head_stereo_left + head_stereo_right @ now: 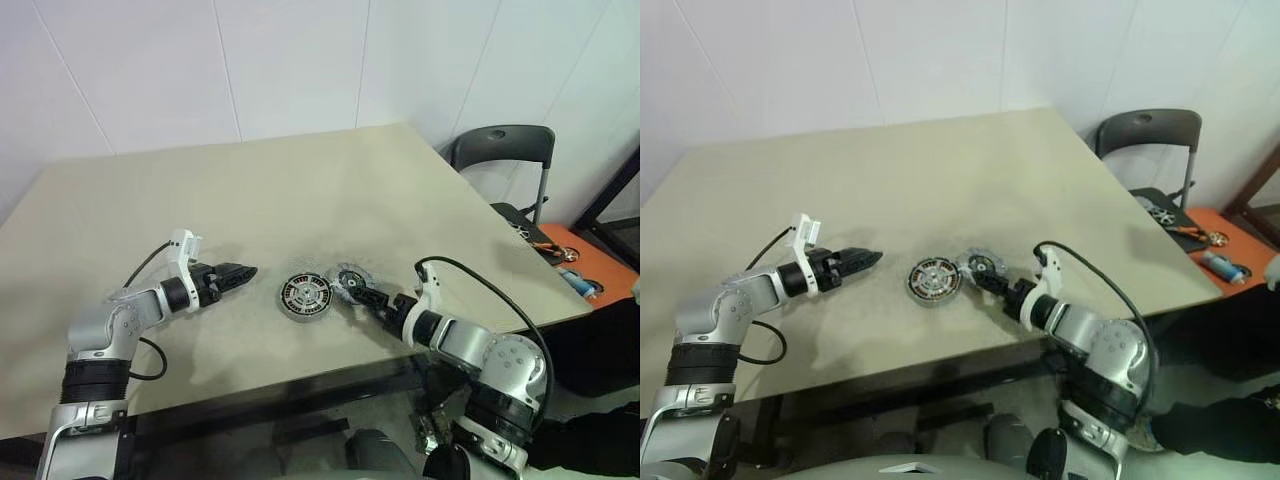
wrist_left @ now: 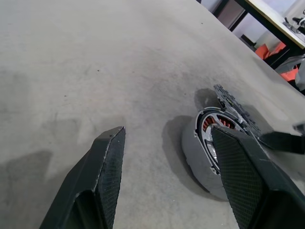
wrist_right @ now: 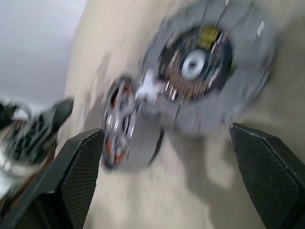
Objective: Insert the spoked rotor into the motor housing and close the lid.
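On the left of the head view, the left gripper hangs just above the table, pointing right toward the middle; its jaws stand partly apart with nothing between them, and its wrist view shows bare tabletop in the gap. Just right of it, near the centre of the frame, the motor housing sits flat on the table, open side up, copper windings and silver centre in view; a spoked part seems to lie inside it, so I judge the spoked rotor is already seated, though I cannot be sure. Immediately right of the housing, the lid is propped at a tilt, its lower-left edge near or against the housing rim; whether they touch I cannot tell. Further right and lower, the right gripper reaches up-left to the lid, its jaws spread wide on either side of it in the wrist view, not closed on anything. The step in hand looks like the lid pickup. The next move calls for closing on the lid's rim, lifting it clear, levelling it over the housing and lowering it squarely; the left gripper may need to steady the housing so it does not slide.
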`<state>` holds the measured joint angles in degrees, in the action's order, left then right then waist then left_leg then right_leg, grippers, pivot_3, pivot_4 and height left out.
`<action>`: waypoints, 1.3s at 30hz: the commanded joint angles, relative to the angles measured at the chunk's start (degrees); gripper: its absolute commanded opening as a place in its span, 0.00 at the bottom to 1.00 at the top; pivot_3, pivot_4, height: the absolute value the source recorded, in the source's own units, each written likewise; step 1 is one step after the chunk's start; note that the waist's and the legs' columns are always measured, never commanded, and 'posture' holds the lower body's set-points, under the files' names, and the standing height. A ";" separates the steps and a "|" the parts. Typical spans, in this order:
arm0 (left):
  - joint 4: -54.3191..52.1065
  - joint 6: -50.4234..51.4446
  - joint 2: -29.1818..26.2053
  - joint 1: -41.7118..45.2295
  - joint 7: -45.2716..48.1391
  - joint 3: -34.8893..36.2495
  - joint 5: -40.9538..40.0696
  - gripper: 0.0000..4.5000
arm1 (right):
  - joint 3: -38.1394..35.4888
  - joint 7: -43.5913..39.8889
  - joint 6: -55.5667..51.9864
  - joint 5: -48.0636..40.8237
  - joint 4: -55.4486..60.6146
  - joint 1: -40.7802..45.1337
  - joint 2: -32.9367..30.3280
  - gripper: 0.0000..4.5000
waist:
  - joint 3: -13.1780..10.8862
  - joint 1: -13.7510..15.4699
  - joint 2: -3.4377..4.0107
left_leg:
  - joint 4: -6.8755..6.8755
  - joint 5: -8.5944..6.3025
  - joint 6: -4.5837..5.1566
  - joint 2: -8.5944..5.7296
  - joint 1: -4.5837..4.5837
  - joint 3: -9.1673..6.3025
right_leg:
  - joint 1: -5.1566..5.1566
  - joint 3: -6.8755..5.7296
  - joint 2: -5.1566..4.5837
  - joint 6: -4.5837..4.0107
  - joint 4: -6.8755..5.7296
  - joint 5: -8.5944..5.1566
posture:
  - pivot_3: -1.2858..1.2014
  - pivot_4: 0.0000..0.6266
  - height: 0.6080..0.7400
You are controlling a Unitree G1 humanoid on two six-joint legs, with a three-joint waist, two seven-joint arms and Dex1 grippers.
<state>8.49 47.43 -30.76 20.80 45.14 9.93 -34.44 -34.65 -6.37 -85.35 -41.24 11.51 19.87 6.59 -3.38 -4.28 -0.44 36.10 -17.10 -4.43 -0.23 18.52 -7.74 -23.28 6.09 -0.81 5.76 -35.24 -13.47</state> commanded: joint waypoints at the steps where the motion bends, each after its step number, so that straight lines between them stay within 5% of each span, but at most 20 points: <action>1: -1.69 0.02 -0.22 1.62 0.01 0.58 -0.60 0.68 | -1.22 3.48 4.86 -0.42 -2.55 1.79 6.17 0.98 | 0.00 -0.01 0.00 | -0.01 0.00 0.00 0.00 0.00 -0.01 | 0.00 0.00 0.00 0.00 0.00 0.00 | 0.52 0.00 1.00; 14: 0.04 -1.18 0.13 2.09 0.41 0.32 0.03 0.68 | 2.62 6.33 10.55 -5.67 -4.92 0.84 3.84 0.98 | -0.02 -0.01 0.04 | -0.20 -0.02 0.03 0.00 0.17 -0.01 | -0.20 0.00 0.00 0.02 0.03 0.02 | 0.52 0.00 1.00; 17: -0.06 -0.95 0.22 2.38 0.19 0.32 -0.09 0.68 | 6.07 3.97 12.45 -5.72 -2.97 -0.47 2.08 0.85 | -0.03 -0.02 0.04 | -0.23 -0.02 0.03 0.00 0.20 -0.01 | -0.23 0.00 0.00 0.02 0.04 0.01 | 0.52 0.00 1.00; 22: 0.11 -1.04 0.57 2.75 0.01 0.37 -0.07 0.68 | 10.52 2.16 12.82 -6.64 -0.50 -1.75 -0.17 0.46 | -0.03 -0.10 0.06 | -0.12 -0.01 0.04 0.00 0.91 -0.01 | -0.90 0.01 0.01 0.17 -0.06 0.15 | 0.52 0.00 1.00; 33: 0.01 -1.35 1.36 2.48 -0.22 0.40 0.08 0.68 | 25.61 -5.89 19.26 -1.78 6.05 1.07 -11.26 0.46 | -0.04 0.03 0.07 | -0.11 -0.01 0.04 0.00 0.97 -0.01 | -1.02 0.01 0.02 0.19 -0.11 0.15 | 0.52 0.00 1.00; 39: -0.32 -1.13 1.50 2.51 -0.43 0.54 -0.02 0.68 | 27.49 -6.73 22.87 1.43 2.79 0.22 -14.38 0.46 | -0.03 0.23 0.05 | -0.10 -0.01 0.04 0.00 0.99 0.00 | -1.02 0.02 0.02 0.19 -0.10 0.17 | 0.52 0.00 1.00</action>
<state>9.03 46.90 -28.98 22.63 44.77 9.83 -34.35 -7.17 -12.61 -64.30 -40.62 14.32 20.07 -7.24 -3.40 -4.05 -0.39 36.01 -17.11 -4.39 -0.23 19.53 -7.74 -24.30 6.12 -0.80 5.95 -35.34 -13.30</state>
